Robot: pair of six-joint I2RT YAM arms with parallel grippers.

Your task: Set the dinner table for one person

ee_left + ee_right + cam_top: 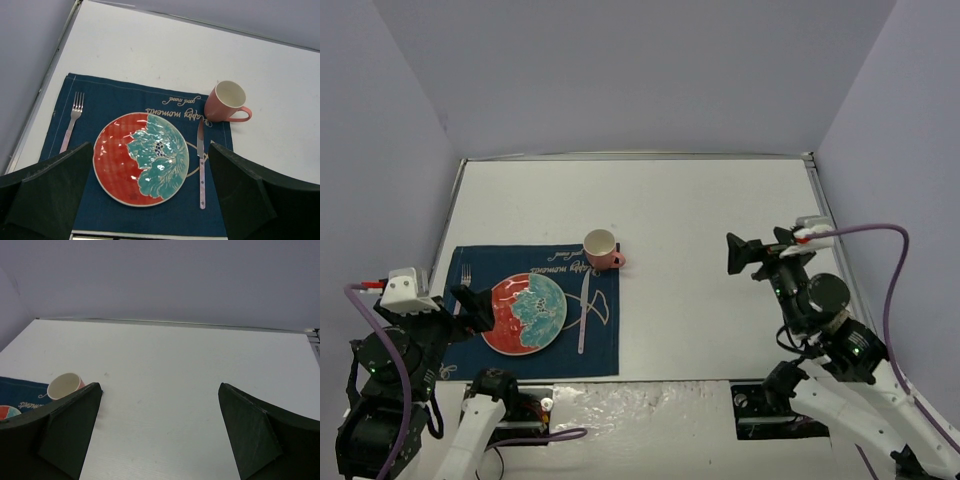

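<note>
1. One large white matte rectangular table [710, 210] carries everything and stretches well past the setting on its far and right sides.
2. One navy cloth placemat [603, 355] with pale script lettering lies on the table's near left part. It is the landmark for every place below.
3. One round plate [525, 313], glazed red on one half and teal with a raised flower pattern on the other, sits in the middle of the placemat.
4. One metal fork [74, 120] with a pale pink handle lies on the placemat's left strip, tines toward the far edge, apart from the plate.
5. One knife [201, 165] with a matching pale pink handle lies on the placemat's right strip, just beside the plate, blade toward the far edge.
6. One pink ceramic mug [601, 248] with a cream inside stands upright at the placemat's far right corner, handle pointing right. Whether its base is wholly on the cloth I cannot tell.
7. There are two black two-finger tools. The left tool [475, 308] hangs over the placemat's near left part, jaws spread wide and empty.
8. The right tool [738, 254] hangs over bare table well to the right of the placemat, jaws spread wide, nothing between them.
</note>
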